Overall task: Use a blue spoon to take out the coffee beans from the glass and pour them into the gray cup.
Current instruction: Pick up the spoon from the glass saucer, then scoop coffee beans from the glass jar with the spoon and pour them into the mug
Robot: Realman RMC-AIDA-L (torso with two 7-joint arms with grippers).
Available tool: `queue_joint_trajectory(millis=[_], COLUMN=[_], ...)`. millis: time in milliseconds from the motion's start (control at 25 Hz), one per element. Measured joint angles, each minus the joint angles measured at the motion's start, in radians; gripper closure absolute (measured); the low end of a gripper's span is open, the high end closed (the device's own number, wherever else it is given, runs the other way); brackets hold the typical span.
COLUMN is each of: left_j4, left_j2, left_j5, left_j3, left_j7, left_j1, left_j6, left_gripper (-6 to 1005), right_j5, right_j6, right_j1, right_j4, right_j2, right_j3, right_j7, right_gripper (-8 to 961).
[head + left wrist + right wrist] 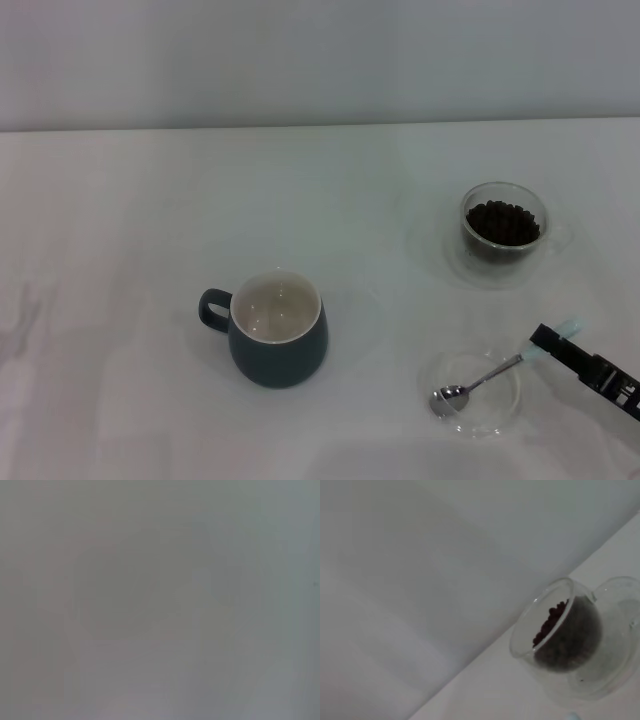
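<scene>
The gray cup (278, 345) stands upright at the middle of the white table, its cream inside showing no beans, its handle pointing left. The glass (503, 240) stands at the back right with a heap of coffee beans (503, 223) in it; the right wrist view also shows the glass (555, 640) and beans (551, 620). The blue spoon (482, 379) lies with its metal bowl on a flat clear saucer (500, 425) at the front right. My right gripper (545, 343) is closing on the spoon's pale blue handle end. The left gripper is out of view.
The glass stands on a second clear saucer (455, 262). A pale wall rises behind the table's far edge (320, 127). The left wrist view shows only a blank grey surface.
</scene>
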Motion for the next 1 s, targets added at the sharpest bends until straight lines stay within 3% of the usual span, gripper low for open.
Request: queue_joint_trajectory(millis=[360,680,1000], left_j4=[-0.013,-0.015,-0.013], left_j2=[-0.001,-0.001,-0.001], left_j5=[0.0,-0.001,-0.003], left_j3=[-0.003,-0.005,-0.006], left_j7=[-0.001,-0.002,-0.002], left_j1=[0.0,-0.005,-0.024], left_j6=[0.001,0.003,0.004], left_gripper=[122,123,124], right_j5=[0.01,0.043,0.067], right_j6=[-0.1,-0.137,-0.103], right_j1=[-0.001,0.011,0.103], right_j4=[-0.005,-0.086,-0.179], right_j2=[-0.009,-0.027,-0.045], right_j3=[0.011,0.022,0.104], right_j7=[0.017,0.038,-0.025], right_gripper=[800,804,809])
